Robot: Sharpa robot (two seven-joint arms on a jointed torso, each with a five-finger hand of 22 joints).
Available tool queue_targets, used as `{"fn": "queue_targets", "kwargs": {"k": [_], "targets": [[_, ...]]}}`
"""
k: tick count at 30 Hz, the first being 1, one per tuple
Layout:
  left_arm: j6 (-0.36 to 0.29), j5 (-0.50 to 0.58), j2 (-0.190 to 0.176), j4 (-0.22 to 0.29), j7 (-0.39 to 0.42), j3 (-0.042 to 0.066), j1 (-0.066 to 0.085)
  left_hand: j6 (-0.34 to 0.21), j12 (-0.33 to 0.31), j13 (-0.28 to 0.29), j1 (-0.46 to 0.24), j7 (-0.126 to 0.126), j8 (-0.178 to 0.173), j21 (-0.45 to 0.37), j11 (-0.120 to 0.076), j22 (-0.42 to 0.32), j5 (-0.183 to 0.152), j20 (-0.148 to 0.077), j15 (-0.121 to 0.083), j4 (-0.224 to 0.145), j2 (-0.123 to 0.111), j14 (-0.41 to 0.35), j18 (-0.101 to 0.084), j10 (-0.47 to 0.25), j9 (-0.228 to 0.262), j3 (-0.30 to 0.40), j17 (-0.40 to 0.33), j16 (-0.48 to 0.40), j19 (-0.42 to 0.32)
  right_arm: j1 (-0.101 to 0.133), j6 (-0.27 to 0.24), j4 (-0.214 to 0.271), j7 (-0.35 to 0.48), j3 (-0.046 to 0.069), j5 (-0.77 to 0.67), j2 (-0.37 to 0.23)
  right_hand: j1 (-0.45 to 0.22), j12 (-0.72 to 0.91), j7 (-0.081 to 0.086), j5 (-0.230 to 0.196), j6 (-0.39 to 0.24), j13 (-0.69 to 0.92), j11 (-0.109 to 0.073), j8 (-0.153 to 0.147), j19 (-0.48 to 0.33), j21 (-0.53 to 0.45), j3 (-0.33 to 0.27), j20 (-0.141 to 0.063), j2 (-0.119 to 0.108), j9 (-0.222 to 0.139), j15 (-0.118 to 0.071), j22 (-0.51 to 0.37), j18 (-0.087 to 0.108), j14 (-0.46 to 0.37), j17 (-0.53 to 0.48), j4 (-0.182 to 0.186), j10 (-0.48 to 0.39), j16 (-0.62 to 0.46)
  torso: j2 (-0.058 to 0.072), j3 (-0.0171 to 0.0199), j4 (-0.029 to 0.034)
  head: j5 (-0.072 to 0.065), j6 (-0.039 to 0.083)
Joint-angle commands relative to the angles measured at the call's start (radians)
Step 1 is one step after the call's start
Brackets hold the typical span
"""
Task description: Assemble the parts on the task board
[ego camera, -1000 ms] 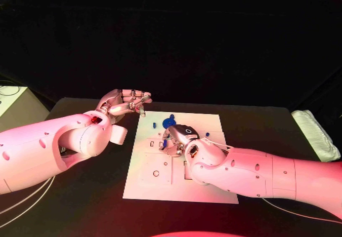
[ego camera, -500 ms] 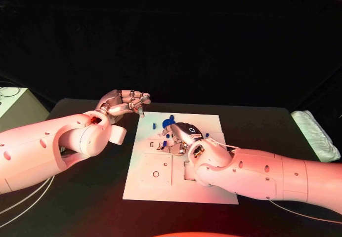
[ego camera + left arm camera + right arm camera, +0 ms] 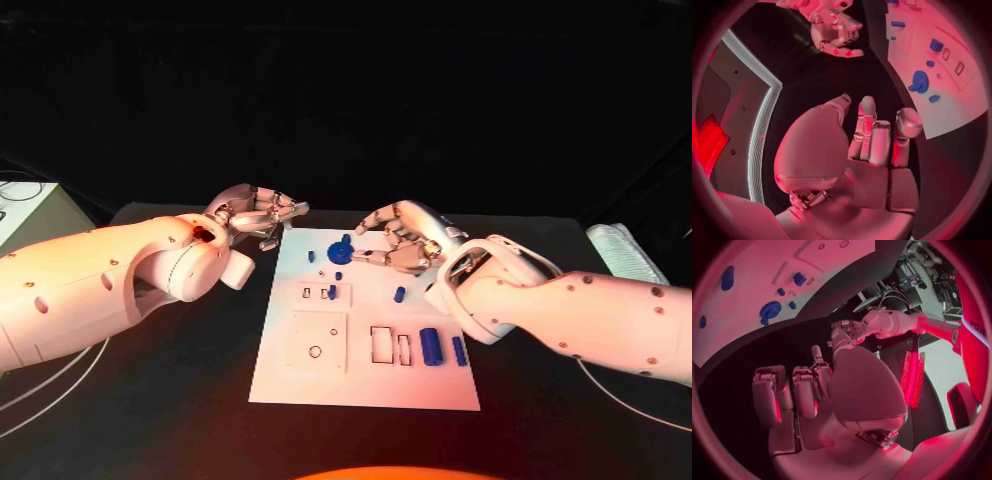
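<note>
The white task board (image 3: 368,385) lies in the middle of the black table. On it are a round blue disc (image 3: 340,251) near the far edge, small blue pieces (image 3: 400,294) around the middle, and two longer blue parts (image 3: 430,346) on the right side. My right hand (image 3: 397,240) hovers over the board's far edge just right of the disc, fingers curled in, nothing in them (image 3: 811,395). My left hand (image 3: 260,215) hangs beyond the board's far left corner with its fingers drawn together and holds nothing (image 3: 873,145).
Black table (image 3: 173,400) surrounds the board on all sides. A pale padded object (image 3: 642,270) lies at the table's right edge. A white box (image 3: 29,205) stands off the left side. Rectangular recesses (image 3: 382,343) mark the board's near half.
My right hand has lifted off the board's middle and moved to its far edge, uncovering the blue parts there. My left hand has drawn slightly in, staying curled.
</note>
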Motion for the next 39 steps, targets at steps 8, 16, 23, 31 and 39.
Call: {"fn": "queue_targets", "kwargs": {"k": [8, 16, 23, 31, 39], "targets": [[0.362, -0.484, 0.104, -0.082, -0.449, -0.001, 0.03, -0.053, 0.058, 0.028, -0.125, -0.009, 0.108, 0.013, -0.004, 0.012, 0.001, -0.004, -0.003, 0.007, 0.03, 0.001, -0.008, -0.033, 0.135, -0.052, 0.011, 0.001, 0.001, 0.065, 0.069, 0.01, 0.124, 0.001, 0.357, -0.13, -0.001, 0.002, -0.001, -0.007, 0.013, 0.129, -0.003, 0.011, 0.087, 0.005, 0.002, 0.001, -0.003, 0.003, -0.003, 0.239, 0.003, 0.101, 0.253, 0.008, -0.002, 0.0, -0.019, 0.0079, -0.0131, 0.01, -0.019], [0.526, -0.627, 0.204, -0.17, -0.532, -0.023, 0.06, -0.086, 0.071, 0.028, -0.216, -0.008, 0.135, 0.013, -0.002, 0.009, 0.001, -0.005, -0.002, 0.007, 0.059, -0.008, -0.008, -0.048, 0.192, -0.096, -0.001, -0.006, -0.004, 0.076, 0.067, -0.028, 0.102, 0.001, 0.387, -0.158, -0.005, 0.0, -0.001, -0.007, 0.011, 0.127, -0.003, 0.012, 0.086, 0.003, 0.0, 0.0, -0.004, 0.003, -0.003, 0.238, 0.003, 0.101, 0.251, 0.01, -0.003, -0.001, -0.019, 0.0088, -0.0125, 0.014, -0.028], [0.597, -0.679, 0.269, -0.228, -0.552, -0.037, 0.076, -0.093, 0.071, 0.028, -0.23, -0.006, 0.136, 0.012, 0.0, 0.008, 0.001, -0.003, 0.0, 0.007, 0.067, -0.011, -0.008, -0.054, 0.201, -0.106, -0.005, -0.008, -0.006, 0.078, 0.068, -0.048, 0.089, 0.001, 0.39, -0.155, -0.009, -0.006, -0.001, -0.007, 0.006, 0.121, -0.003, 0.011, 0.082, -0.006, -0.003, 0.0, -0.005, 0.002, -0.003, 0.232, 0.006, 0.099, 0.244, 0.011, -0.008, -0.005, -0.017, 0.0071, -0.0116, 0.016, -0.033], [0.631, -0.694, 0.319, -0.278, -0.56, -0.049, 0.08, -0.096, 0.072, 0.028, -0.231, -0.005, 0.137, 0.017, 0.0, 0.018, 0.003, -0.003, 0.0, 0.007, 0.075, -0.005, -0.01, -0.057, 0.205, -0.106, 0.007, -0.003, 0.0, 0.078, 0.072, -0.058, 0.079, 0.001, 0.387, -0.151, -0.01, -0.009, -0.001, -0.007, 0.004, 0.119, -0.003, 0.011, 0.081, -0.008, -0.003, 0.0, -0.005, 0.002, -0.003, 0.231, 0.006, 0.099, 0.243, 0.012, -0.01, -0.005, -0.016, 0.0068, -0.0144, 0.017, -0.04], [0.657, -0.691, 0.354, -0.305, -0.563, -0.062, 0.08, -0.1, 0.074, 0.028, -0.236, -0.004, 0.137, 0.018, 0.002, 0.021, 0.003, -0.001, 0.001, 0.007, 0.082, -0.003, -0.011, -0.062, 0.21, -0.109, 0.012, -0.001, 0.002, 0.078, 0.069, -0.066, 0.073, 0.001, 0.377, -0.146, -0.025, -0.016, 0.0, -0.007, -0.003, 0.113, -0.002, 0.011, 0.077, -0.017, -0.009, 0.0, -0.004, 0.002, -0.003, 0.225, 0.008, 0.097, 0.239, 0.014, -0.016, -0.008, -0.016, 0.0054, -0.013, 0.009, -0.04]]}}
